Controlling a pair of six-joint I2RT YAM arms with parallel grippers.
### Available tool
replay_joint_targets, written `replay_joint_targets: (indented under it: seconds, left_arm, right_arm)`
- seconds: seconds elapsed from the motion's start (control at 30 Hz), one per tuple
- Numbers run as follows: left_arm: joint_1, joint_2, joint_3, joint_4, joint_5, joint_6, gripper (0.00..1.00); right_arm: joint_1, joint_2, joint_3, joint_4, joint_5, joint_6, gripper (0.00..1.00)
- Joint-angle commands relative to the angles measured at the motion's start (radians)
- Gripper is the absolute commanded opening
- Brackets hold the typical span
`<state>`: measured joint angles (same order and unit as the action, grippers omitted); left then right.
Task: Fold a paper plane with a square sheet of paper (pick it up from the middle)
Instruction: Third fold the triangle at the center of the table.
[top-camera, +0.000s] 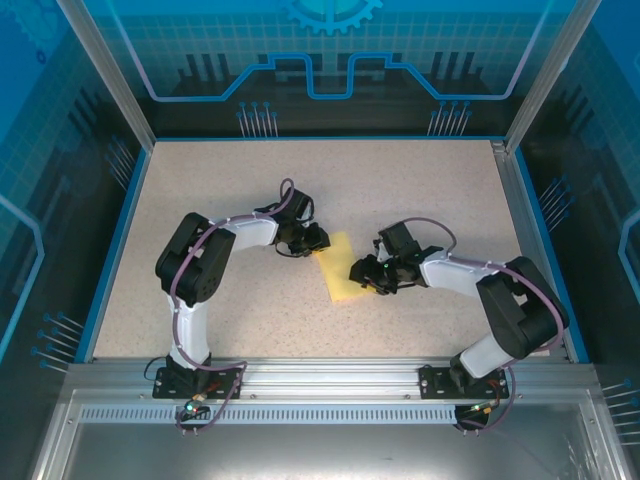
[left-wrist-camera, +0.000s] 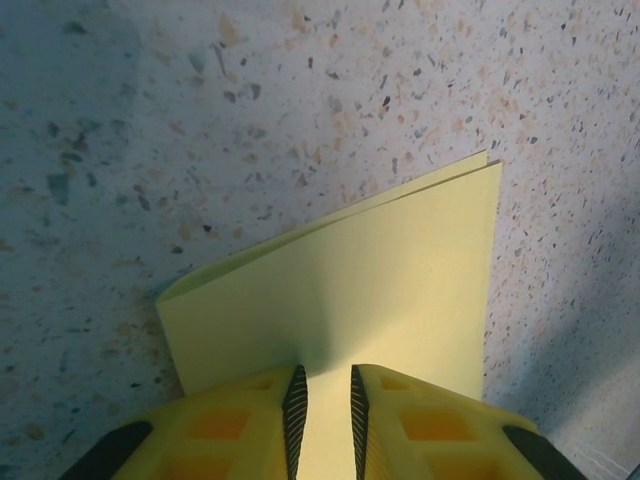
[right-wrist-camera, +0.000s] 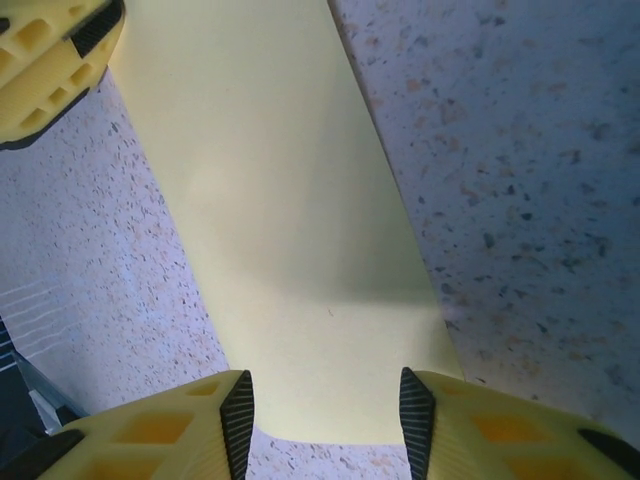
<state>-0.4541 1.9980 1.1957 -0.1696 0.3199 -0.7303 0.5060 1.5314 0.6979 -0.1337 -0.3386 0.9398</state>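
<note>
The yellow square sheet of paper (top-camera: 341, 270) lies flat on the speckled table, folded in half into a narrow rectangle. Two layers show at its far corner (left-wrist-camera: 485, 162). My left gripper (top-camera: 316, 241) is down on the paper's far end; in the left wrist view (left-wrist-camera: 326, 400) its jaws stand a narrow gap apart with the paper (left-wrist-camera: 360, 280) lying under them. My right gripper (top-camera: 362, 272) is at the near end, part open, its fingers straddling the paper (right-wrist-camera: 290, 230) above its end edge. A left fingertip (right-wrist-camera: 50, 45) shows at the strip's other end.
The speckled tabletop (top-camera: 230, 190) has free room all round the paper. Blue rims and metal rails (top-camera: 510, 200) border it, with glass walls behind. Both arm bases (top-camera: 200, 378) sit on the near rail.
</note>
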Motion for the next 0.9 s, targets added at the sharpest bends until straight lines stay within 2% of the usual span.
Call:
replay_joint_targets:
  seconds: [0.0, 0.23, 0.47, 0.67, 0.87]
  left_arm:
    - [0.014, -0.005, -0.042, -0.032, -0.007, 0.003, 0.23]
    - [0.016, -0.008, -0.036, -0.034, 0.006, -0.003, 0.23]
    - [0.015, -0.011, -0.045, -0.030, 0.008, -0.006, 0.23]
    - [0.015, -0.013, -0.046, -0.025, 0.018, -0.008, 0.23]
    - [0.015, -0.010, -0.041, -0.022, 0.026, -0.005, 0.23]
  right_arm:
    - [0.010, -0.077, -0.034, -0.028, 0.002, 0.030, 0.46]
    - [0.050, -0.165, -0.111, -0.007, -0.040, 0.110, 0.51]
    - [0.114, -0.085, -0.106, 0.130, -0.083, 0.181, 0.55]
    - [0.127, -0.014, -0.106, 0.211, -0.054, 0.244, 0.55]
    - [0.110, -0.026, -0.115, 0.241, 0.017, 0.256, 0.53]
